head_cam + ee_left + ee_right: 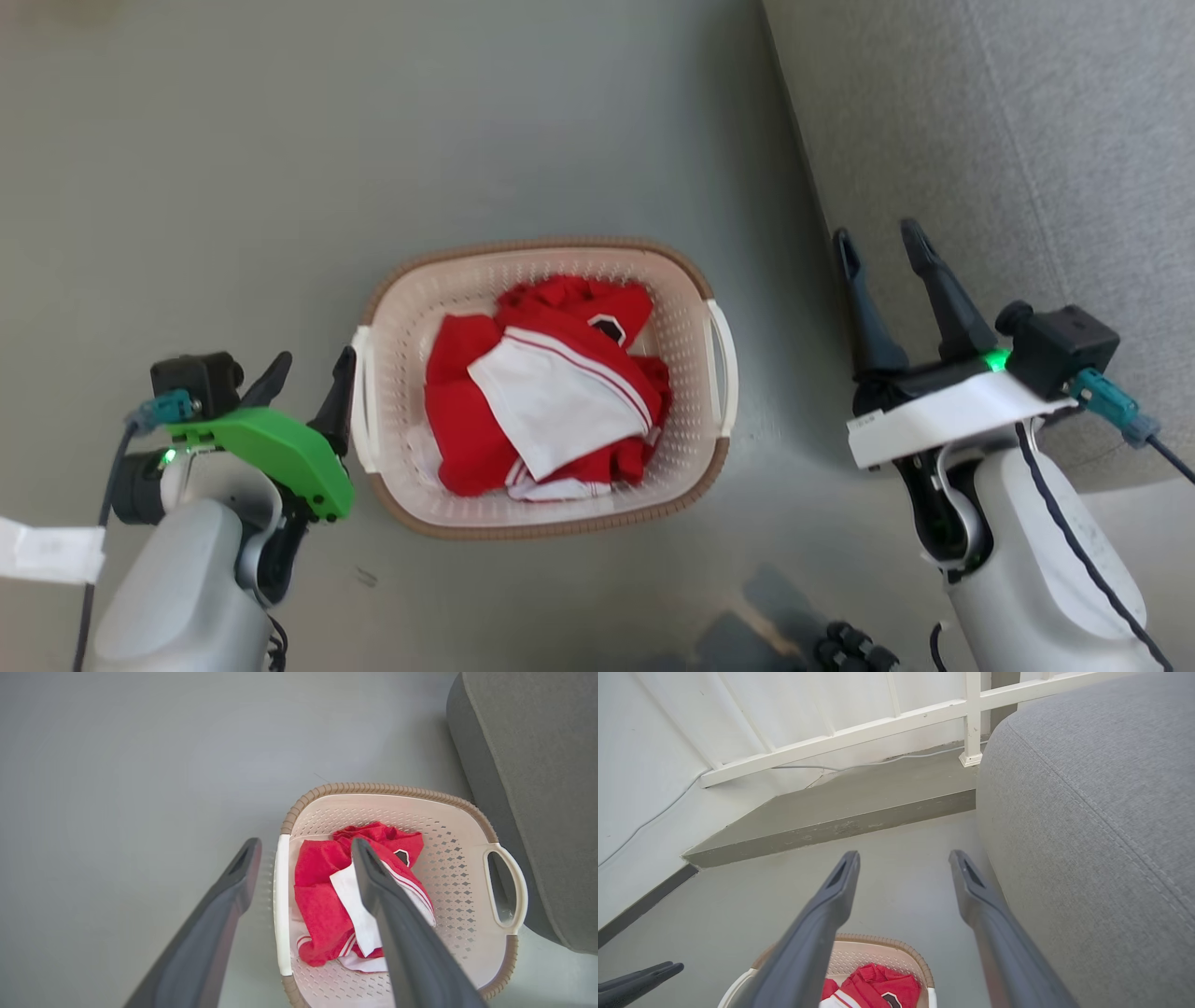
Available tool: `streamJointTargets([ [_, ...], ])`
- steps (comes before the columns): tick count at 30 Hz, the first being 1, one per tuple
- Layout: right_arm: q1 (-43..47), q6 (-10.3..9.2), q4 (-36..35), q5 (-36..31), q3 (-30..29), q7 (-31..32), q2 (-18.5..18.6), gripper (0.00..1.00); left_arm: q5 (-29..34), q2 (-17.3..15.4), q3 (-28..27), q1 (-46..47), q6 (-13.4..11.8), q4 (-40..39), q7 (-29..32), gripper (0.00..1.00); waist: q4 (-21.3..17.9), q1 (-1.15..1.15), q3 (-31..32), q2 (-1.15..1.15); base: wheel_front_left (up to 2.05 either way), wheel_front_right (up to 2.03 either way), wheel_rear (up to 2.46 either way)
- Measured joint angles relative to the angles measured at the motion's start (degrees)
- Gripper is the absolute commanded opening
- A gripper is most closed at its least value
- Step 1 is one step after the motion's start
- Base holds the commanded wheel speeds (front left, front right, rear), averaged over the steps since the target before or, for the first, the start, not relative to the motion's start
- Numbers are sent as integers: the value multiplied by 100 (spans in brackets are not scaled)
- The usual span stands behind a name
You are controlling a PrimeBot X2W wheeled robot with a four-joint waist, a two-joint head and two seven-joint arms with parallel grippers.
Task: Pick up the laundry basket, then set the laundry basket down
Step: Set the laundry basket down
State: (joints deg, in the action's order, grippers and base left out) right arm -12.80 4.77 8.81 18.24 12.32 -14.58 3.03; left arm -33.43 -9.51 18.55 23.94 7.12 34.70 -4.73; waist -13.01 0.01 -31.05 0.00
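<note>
While my left pincer (311, 366) and right pincer (878, 235) gape empty, the basket (560, 247) sits on the floor (233, 187) between them.
Left is near its 9 o'clock handle (362, 401); right hangs well off at 3 o'clock.

The head camera looks almost straight down from high above the grey floor (233, 187), holding the whole cream perforated plastic laundry basket (411, 308) with its brown woven-look rim mid-frame. The left wrist camera sits lower and nearer, angled steeply down over the basket's left side; both views share the basket, the red and white clothes (467, 420) inside and the grey fabric-covered seat (980, 140). The right wrist camera faces shallowly forward toward a white railing (878, 723), the basket's end just inside its bottom edge.
</note>
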Motion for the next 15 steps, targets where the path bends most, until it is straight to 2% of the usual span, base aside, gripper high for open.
streamJointTargets([
  [9,-374,-1,-110,57,108,0,-36,100,-119,-154,258,612,0,527,422,100,-136,0,-756,0,0,0,0],
  [15,-567,-43,-182,318,227,0,-36,100,-250,-204,499,884,0,801,667,100,-222,0,-1099,0,0,0,0],
])
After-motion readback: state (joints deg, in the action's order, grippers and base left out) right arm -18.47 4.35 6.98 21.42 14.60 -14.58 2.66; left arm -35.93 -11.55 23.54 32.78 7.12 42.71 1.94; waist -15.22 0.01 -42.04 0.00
